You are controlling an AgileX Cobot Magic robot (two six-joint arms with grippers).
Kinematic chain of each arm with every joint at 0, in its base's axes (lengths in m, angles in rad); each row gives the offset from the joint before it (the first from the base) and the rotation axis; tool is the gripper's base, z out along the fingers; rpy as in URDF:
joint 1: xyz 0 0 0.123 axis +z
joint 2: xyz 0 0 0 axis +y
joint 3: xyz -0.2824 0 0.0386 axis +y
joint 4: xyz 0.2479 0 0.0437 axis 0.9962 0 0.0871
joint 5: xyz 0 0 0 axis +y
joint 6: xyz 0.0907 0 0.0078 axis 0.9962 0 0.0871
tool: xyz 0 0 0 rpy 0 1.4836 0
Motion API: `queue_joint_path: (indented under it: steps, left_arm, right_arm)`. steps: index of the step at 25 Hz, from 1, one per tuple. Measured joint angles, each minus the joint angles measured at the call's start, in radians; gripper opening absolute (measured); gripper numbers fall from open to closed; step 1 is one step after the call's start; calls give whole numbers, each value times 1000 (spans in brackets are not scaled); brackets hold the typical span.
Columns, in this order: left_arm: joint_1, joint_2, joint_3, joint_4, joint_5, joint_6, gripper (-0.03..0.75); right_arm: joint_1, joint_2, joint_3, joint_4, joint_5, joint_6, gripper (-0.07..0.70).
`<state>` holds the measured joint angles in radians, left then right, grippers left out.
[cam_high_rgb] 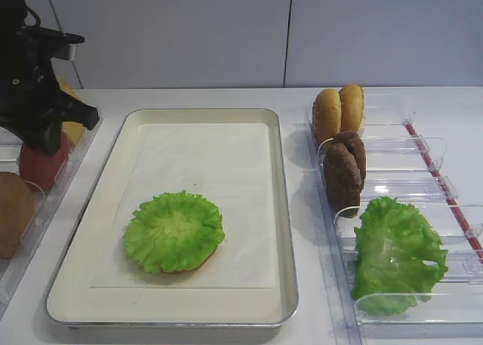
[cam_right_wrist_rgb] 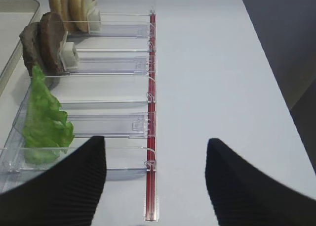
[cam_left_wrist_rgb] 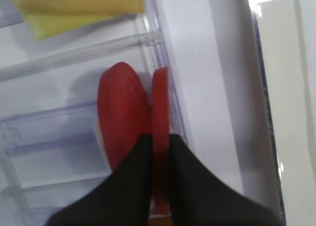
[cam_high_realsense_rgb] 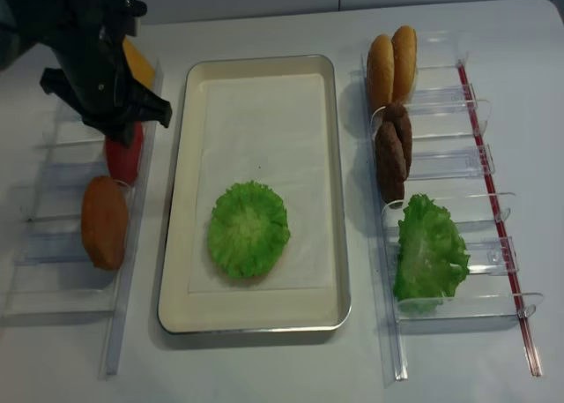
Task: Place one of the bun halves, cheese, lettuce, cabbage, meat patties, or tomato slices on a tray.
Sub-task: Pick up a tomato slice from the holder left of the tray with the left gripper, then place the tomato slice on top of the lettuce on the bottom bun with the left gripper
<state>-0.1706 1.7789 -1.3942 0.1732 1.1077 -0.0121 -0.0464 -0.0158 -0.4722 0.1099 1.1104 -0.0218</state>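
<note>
Left end effector (cam_left_wrist_rgb: 159,186) clamping one upright tomato slice (cam_left_wrist_rgb: 160,117) edge-on in left rack (cam_high_realsense_rgb: 53,218) | standing slices easing pinching | right end effector (cam_right_wrist_rgb: 155,181) idling, released | tray (cam_high_rgb: 281,209) holding lettuce (cam_high_rgb: 173,230)

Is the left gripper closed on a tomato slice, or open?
Shut: in the left wrist view the left gripper pinches one upright tomato slice edge-on.

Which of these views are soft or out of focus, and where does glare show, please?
Left wrist view: soft throughout, the tomato slices and cheese blurred, glare along the tray rim. Right wrist view: the near fingers blurred. Both exterior views: sharp, evenly lit, soft shadows beside the clear racks.
</note>
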Motion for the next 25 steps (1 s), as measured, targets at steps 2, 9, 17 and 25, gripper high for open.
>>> queue_joint_path:
  steps: [2,9,17,25]
  left_arm:
    - [0,4,-33,-2,48,2,62]
    - [-8,-19,-221,-110,112,29,62]
    - [-8,-235,-56,-417,125,115,62]
    - [-8,-350,324,-766,101,329,62]
  right_arm:
    - [0,0,0,0,0,0,460]
    - [0,0,0,0,0,0,460]
    - [0,0,0,0,0,0,460]
    - [0,0,0,0,0,0,460]
